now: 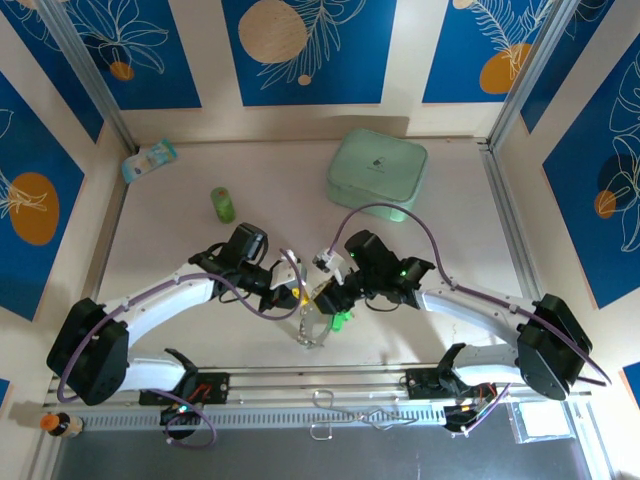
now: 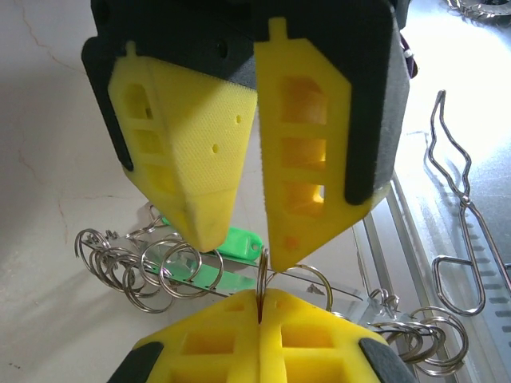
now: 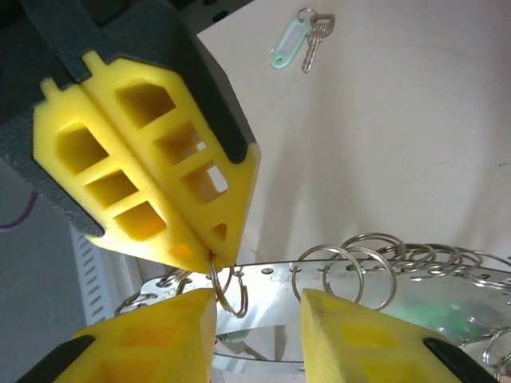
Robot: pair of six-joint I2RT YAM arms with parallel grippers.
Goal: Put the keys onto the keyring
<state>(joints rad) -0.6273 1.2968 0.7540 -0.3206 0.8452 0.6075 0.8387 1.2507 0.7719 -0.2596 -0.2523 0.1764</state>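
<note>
Both grippers meet on one ring, centre-bottom of the top view.
My left gripper [image 3: 214, 254] pinches the ring [image 3: 226, 289] edge-on; right gripper [image 2: 239, 243] stands narrowly open just above, green keys [image 2: 227, 257] behind.

Both arms are reaching inward, meeting at the table's near centre. The right gripper is standing parted, while the left gripper is pinching shut, fingertips almost touching.
</note>
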